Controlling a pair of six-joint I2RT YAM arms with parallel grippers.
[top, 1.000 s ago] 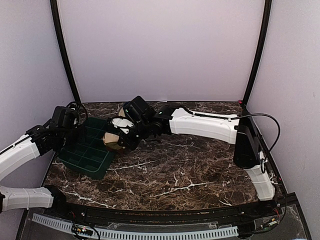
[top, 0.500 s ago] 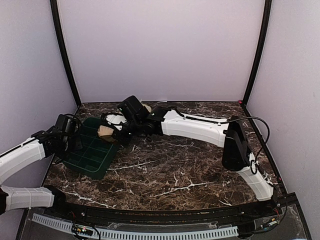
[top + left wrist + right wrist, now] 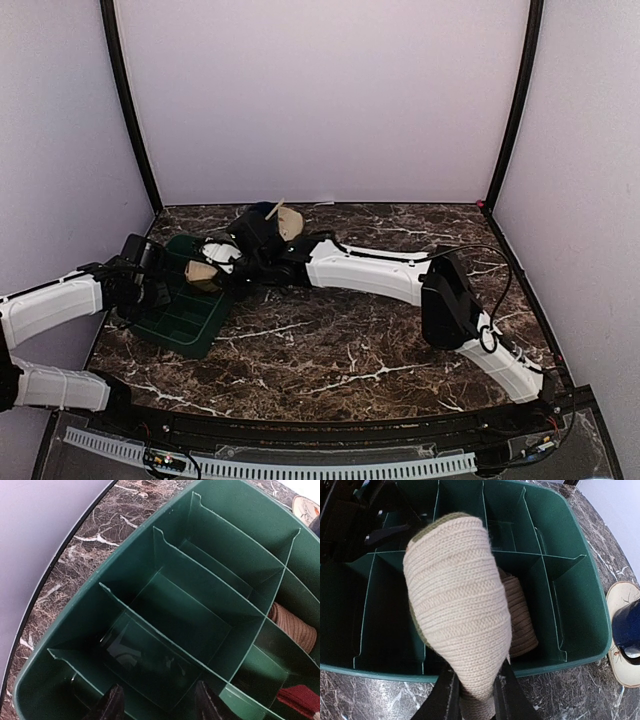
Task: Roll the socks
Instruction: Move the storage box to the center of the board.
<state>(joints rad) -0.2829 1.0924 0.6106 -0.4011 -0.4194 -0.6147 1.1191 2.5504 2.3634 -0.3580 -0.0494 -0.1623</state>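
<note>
Right wrist: ribbed tan sock roll (image 3: pixel 457 605), glossy green tray (image 3: pixel 577 610)

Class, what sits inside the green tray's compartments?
A brown ribbed roll sits in one compartment of the green tray; red fabric shows nearby. The tan sock roll in the right gripper hides what lies beneath.

Divided tray (image 3: pixel 197 338) sits at the left of the table (image 3: pixel 380 340), with the saucer (image 3: pixel 623 666) and the cup (image 3: pixel 629 626) on it just beside the tray's far right corner. One rolled sock (image 3: pixel 521 617) lies in a tray compartment. The held sock roll (image 3: pixel 457 605) hangs above it in the right gripper (image 3: pixel 476 700), and the left gripper (image 3: pixel 160 707) is over the tray's left-side compartments.
</note>
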